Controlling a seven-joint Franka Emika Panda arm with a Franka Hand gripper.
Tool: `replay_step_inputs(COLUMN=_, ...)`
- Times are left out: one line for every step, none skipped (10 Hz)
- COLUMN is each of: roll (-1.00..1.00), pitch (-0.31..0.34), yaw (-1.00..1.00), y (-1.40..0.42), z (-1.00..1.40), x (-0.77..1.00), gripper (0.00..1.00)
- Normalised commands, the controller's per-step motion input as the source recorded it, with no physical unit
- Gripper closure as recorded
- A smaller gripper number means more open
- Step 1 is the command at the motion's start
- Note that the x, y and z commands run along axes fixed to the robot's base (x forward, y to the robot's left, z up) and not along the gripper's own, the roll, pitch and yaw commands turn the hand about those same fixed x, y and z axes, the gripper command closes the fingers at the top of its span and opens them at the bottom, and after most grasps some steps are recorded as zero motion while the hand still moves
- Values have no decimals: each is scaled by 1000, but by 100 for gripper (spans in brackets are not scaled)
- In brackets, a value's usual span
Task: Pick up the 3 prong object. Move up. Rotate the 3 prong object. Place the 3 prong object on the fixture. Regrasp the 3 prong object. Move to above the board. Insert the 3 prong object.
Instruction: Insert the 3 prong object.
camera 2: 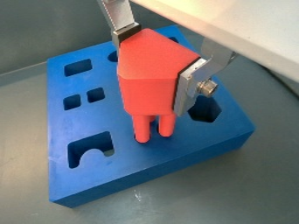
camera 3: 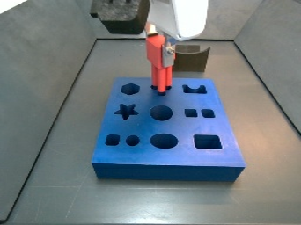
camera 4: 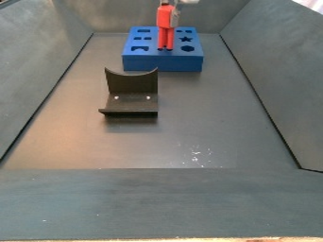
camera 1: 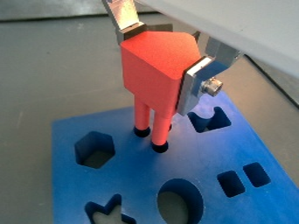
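Prongs down, the 3 prong object (camera 1: 156,74) hangs upright in the pincer (camera 1: 162,54), its red-orange body clamped between the two flat silver fingers (camera 1: 121,15) near its top. In both wrist views the pincer is closed on the piece, one plate on each side of the upper block. The prong tips (camera 2: 149,131) are at the top face of the board (camera 2: 70,131); in a wrist view their dark ends (camera 1: 149,140) sit at small holes in the blue surface, between the hexagon cutout (camera 1: 93,150) and the notched slot (camera 1: 211,118). Whether they are already inside the holes cannot be told.

In a side view the 3 prong object (camera 3: 157,61) stands over the far edge of the board (camera 3: 177,154), near a round hole, with the star cutout (camera 3: 125,112) closer to the camera. The fixture (camera 3: 191,58) stands just behind the board on the dark floor of the bin.

From the opposite side the fixture (camera 4: 130,93) lies in the middle of the floor, well apart from the board (camera 4: 190,61), which sits toward the far wall with the red piece (camera 4: 164,21) upright above it.
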Motion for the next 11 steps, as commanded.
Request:
replay_step_inputs(roll=-17, pitch=-240, yaw=146, y=-23, z=-286, x=100, gripper=100)
replay_step_inputs(roll=0, pitch=-209, yaw=146, y=-31, z=-314, x=31, gripper=100)
replay_step_inputs(roll=0, pitch=-63, yaw=89, y=0, z=-189, x=0, gripper=100)
replay_step_inputs(roll=86, pitch=57, yaw=94, y=26, z=-140, x=-91, gripper=100)
replay_step_inputs(roll=9, pitch=86, yaw=17, y=0, z=-186, x=-280, gripper=100)
replay_step_inputs(roll=0, pitch=0, yaw=0, y=0, z=-11, x=17, gripper=100)
replay_step_inputs(roll=0, pitch=-69, yaw=0, y=-66, z=-114, x=0, gripper=100)
replay_step_inputs(roll=0, pitch=-123, yaw=0, y=-117, z=-337, x=0, gripper=100)
replay_step_inputs(roll=111, pitch=-149, yaw=0, y=-151, z=-626, x=0, gripper=100)
replay_step_inputs(roll=74, pitch=-146, yaw=0, y=-77, z=-877, x=17, gripper=100)
replay_step_inputs(roll=63, pitch=-197, yaw=0, y=-106, z=-1000, x=46, gripper=100)
